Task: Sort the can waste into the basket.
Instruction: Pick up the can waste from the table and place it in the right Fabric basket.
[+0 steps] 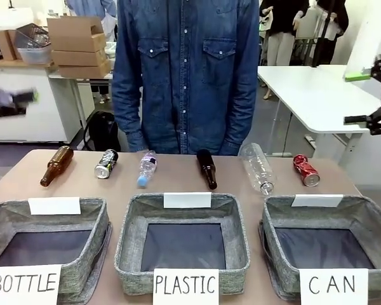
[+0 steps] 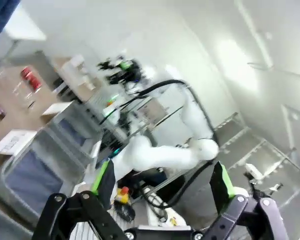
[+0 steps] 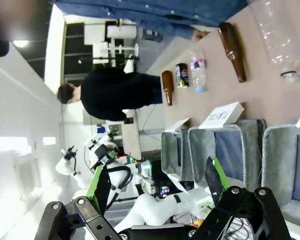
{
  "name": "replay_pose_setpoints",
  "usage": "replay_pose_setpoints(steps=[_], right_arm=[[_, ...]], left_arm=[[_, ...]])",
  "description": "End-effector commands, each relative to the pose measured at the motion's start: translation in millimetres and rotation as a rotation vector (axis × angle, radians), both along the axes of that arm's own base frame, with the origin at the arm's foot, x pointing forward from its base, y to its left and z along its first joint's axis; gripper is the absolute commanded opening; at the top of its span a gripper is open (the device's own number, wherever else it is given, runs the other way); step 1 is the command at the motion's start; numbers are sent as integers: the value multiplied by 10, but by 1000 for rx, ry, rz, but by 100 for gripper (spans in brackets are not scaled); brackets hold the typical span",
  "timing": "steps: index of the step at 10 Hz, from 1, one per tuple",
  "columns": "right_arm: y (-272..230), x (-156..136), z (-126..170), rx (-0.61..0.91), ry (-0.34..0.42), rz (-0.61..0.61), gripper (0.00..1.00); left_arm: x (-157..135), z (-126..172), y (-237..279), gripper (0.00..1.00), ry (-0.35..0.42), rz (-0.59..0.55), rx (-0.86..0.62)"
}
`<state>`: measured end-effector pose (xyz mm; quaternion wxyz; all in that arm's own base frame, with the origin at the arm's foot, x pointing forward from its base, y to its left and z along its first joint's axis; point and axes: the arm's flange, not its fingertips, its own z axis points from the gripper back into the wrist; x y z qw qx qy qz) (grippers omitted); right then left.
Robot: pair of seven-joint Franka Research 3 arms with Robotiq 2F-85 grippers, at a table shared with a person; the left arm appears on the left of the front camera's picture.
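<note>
Red can (image 1: 305,170) lies well below the raised right pincer (image 1: 354,97), its jaws apart.

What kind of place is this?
Probably a robot lab running a sorting test: a white robot arm, a BOTTLE basket, PLASTIC basket and CAN basket lined up on the table, and cardboard boxes stacked behind.

A red can (image 1: 305,170) lies just beyond the CAN basket (image 1: 362,213), black-silver can (image 1: 106,164) far left.
</note>
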<state>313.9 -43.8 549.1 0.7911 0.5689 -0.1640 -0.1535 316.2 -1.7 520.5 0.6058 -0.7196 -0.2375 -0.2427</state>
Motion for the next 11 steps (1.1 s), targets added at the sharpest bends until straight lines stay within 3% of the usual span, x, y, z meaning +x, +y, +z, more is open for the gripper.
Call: replay_pose_setpoints(steps=[1,6,7,8,9,10,11], right_arm=[[-12,-40,2,90,-2,76,100],[-12,-40,2,90,-2,76,100],[-9,-95,-6,83,26,74,100],[59,-52,-105,-485,43,-110,100],[49,-69,-155,-838,18,-126,100],[-69,-59,-147,-920,97,-222,100],[-172,-78,-195,-963,165,-234,100]], left_arm=[[-25,113,94,100,-37,-18,-93],[-25,113,94,100,-37,-18,-93],[-25,113,94,100,-37,-18,-93],[-25,113,94,100,-37,-18,-93],[-25,113,94,100,-37,-18,-93],[-25,113,94,100,-37,-18,-93],[-25,113,94,100,-37,-18,-93]])
